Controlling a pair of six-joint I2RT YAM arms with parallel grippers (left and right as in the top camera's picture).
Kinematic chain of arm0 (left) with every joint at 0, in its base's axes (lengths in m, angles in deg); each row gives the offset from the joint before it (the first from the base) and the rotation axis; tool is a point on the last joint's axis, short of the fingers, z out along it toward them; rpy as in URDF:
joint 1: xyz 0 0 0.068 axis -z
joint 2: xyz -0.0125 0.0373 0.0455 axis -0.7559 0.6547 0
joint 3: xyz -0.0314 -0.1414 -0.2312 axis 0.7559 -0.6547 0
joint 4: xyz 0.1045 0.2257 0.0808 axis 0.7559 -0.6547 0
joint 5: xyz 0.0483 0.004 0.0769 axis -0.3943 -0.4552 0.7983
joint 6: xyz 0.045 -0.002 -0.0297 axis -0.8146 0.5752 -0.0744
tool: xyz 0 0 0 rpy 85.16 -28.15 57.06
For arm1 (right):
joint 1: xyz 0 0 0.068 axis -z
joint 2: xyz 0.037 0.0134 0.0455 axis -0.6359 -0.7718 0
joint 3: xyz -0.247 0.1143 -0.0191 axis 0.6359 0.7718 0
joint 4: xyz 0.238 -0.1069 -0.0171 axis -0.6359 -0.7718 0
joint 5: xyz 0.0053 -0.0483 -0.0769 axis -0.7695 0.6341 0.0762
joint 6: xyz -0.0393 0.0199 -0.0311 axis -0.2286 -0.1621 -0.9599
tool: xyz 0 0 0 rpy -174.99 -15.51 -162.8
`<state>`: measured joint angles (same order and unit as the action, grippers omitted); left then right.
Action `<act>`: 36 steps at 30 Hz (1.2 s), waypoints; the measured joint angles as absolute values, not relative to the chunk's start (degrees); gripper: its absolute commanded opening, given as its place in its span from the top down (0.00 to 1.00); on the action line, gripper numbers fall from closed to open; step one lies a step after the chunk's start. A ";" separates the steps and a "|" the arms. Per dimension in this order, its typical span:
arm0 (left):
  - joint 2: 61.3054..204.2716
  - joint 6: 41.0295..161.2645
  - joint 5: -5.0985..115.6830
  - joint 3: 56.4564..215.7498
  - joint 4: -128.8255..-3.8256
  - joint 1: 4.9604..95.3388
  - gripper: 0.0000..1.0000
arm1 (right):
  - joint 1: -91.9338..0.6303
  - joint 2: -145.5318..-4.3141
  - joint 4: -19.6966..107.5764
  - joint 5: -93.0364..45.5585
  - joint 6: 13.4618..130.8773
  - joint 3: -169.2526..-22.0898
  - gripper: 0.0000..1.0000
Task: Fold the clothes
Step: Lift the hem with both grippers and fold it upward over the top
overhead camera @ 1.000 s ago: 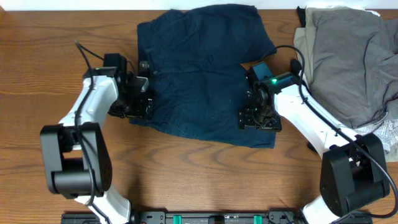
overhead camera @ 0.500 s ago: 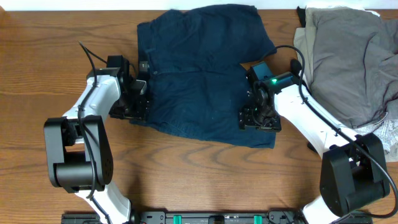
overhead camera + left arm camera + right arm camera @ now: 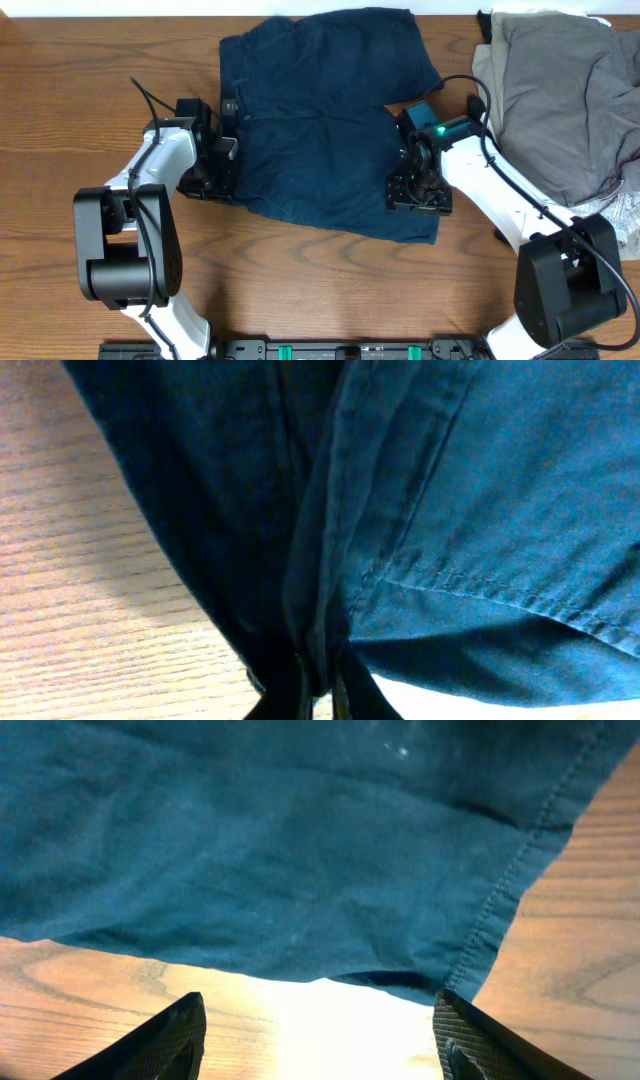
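Note:
Dark navy-blue shorts (image 3: 320,130) lie spread on the wooden table, folded over at the middle. My left gripper (image 3: 228,168) sits at their left edge and is shut on a pinched fold of the navy fabric (image 3: 318,610), which rises between its fingers in the left wrist view. My right gripper (image 3: 415,195) hovers above the shorts' lower right corner. Its fingers (image 3: 170,1042) stand wide apart, and the stitched hem (image 3: 500,910) lies just ahead of them with bare table between them.
A pile of soft grey and beige garments (image 3: 560,90) fills the back right corner, with a white-patterned piece (image 3: 627,215) at the right edge. Bare wooden table (image 3: 300,280) runs along the front and at the far left.
My left gripper has closed on the shorts' left edge and drawn slightly inward. The shorts' lower edge has shifted a little. My right gripper's fingers have narrowed slightly.

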<state>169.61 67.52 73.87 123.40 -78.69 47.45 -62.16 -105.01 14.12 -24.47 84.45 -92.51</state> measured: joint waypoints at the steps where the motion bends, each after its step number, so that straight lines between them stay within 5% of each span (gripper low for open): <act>1: 169.61 67.91 73.87 123.40 -78.66 47.45 0.94 | -62.16 -105.01 14.03 -24.45 84.93 -92.45 0.27; 25: 169.61 74.38 73.89 123.40 -76.61 47.45 0.94 | -62.16 -104.88 26.27 -21.96 95.40 -76.14 0.29; 28: 169.61 74.38 73.87 123.40 -76.61 47.45 0.94 | -62.16 -103.87 27.65 -21.02 96.12 -74.94 0.40; 32: 169.61 74.38 73.89 123.40 -76.63 47.45 0.94 | -62.16 -102.95 29.44 -19.86 96.67 -74.02 0.95; 36: 169.61 76.39 73.87 123.43 -77.75 47.41 0.94 | -62.12 -102.76 30.07 -19.82 96.85 -74.09 0.99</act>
<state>169.61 76.39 73.87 123.43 -77.75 47.41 -62.12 -102.76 30.07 -19.82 96.85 -74.09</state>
